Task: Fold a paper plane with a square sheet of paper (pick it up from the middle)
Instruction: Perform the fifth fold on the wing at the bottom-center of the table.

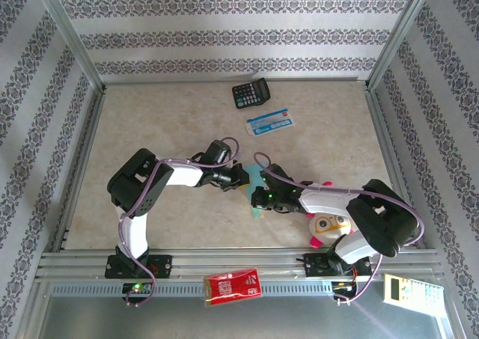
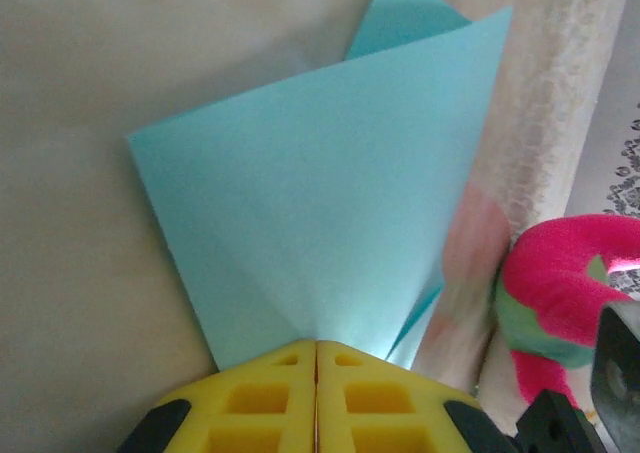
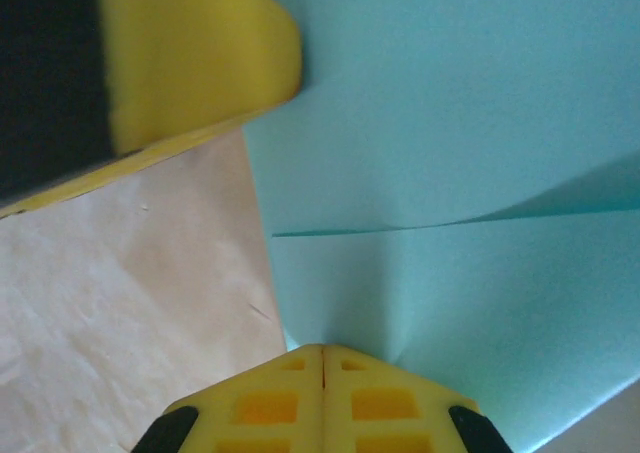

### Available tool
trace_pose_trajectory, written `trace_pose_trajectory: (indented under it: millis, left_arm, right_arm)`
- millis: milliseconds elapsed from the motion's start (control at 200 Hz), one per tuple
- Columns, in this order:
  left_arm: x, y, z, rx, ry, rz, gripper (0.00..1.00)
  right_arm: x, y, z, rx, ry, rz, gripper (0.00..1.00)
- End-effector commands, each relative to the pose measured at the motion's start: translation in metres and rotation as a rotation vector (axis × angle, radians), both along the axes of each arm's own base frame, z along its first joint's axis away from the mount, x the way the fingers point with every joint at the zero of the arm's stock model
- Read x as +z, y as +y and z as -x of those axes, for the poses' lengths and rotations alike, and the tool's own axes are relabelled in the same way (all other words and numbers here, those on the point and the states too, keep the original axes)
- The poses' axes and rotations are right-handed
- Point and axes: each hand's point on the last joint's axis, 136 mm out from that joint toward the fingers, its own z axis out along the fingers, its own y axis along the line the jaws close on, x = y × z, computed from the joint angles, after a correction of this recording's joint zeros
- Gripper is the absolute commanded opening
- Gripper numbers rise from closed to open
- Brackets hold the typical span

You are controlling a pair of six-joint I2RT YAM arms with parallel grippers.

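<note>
Turquoise up first: spotting the square sheet of paper [image 1: 254,182] just below centre of the top view, partly folded, caught between the left gripper [image 1: 245,178] and the right gripper [image 1: 257,195]. Can't read either pincer from up here. Also seeing a black calculator [image 1: 251,93] and a blue-and-white card [image 1: 270,122] in the upper middle, a plush toy [image 1: 328,225] by the right arm, and a red packet [image 1: 233,286] at the bottom edge.

Over to the left wrist view: yellow fingers [image 2: 270,398] pressed tight together at bottom centre, pinching the sheet's lower corner. One flap lifted toward the upper right. Pink plush at the right edge.

Right wrist view, same deal: yellow pads [image 3: 380,403] squeezed onto the sheet at bottom centre, with a crease running off right. Left gripper's yellow finger in the upper left, beige table [image 3: 120,303] lower left.
</note>
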Motion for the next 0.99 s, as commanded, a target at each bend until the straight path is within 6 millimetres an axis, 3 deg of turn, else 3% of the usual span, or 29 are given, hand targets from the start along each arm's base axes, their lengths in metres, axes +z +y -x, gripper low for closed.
trace_pose_trajectory:
  millis: [0,135,280,360,430,560,694,819,989]
  left_arm:
    - [0.004,0.014,-0.009,-0.008,-0.02,-0.001,0.13]
    - [0.021,0.051,-0.027,0.079,-0.062,0.001,0.23]
    - [0.039,0.1,-0.036,0.203,-0.108,-0.01,0.28]
    - [0.043,0.112,-0.024,0.225,-0.119,-0.029,0.29]
    - [0.047,0.11,-0.009,0.224,-0.109,-0.004,0.28]
    - [0.05,0.096,0.018,0.229,-0.082,0.066,0.2]
    - [0.057,0.063,0.036,0.143,-0.094,0.074,0.14]
    - [0.06,0.034,0.04,0.055,-0.109,0.07,0.08]
    - [0.042,0.024,0.034,0.014,-0.073,0.024,0.04]
  right_arm:
    - [-0.002,0.006,-0.009,-0.119,-0.029,-0.005,0.05]
    - [-0.001,0.017,-0.014,-0.23,-0.052,-0.02,0.05]
    - [0.011,0.049,-0.027,-0.294,-0.091,-0.08,0.06]
    - [0.02,0.071,-0.035,-0.292,-0.103,-0.127,0.08]
    - [0.031,0.08,-0.041,-0.283,-0.12,-0.149,0.11]
    - [0.041,0.051,-0.042,-0.27,-0.159,-0.096,0.15]
    - [0.046,0.01,-0.045,-0.205,-0.163,-0.007,0.22]
    - [0.045,-0.027,-0.045,-0.179,-0.13,0.06,0.25]
    - [0.05,-0.05,-0.045,-0.188,-0.129,0.052,0.29]
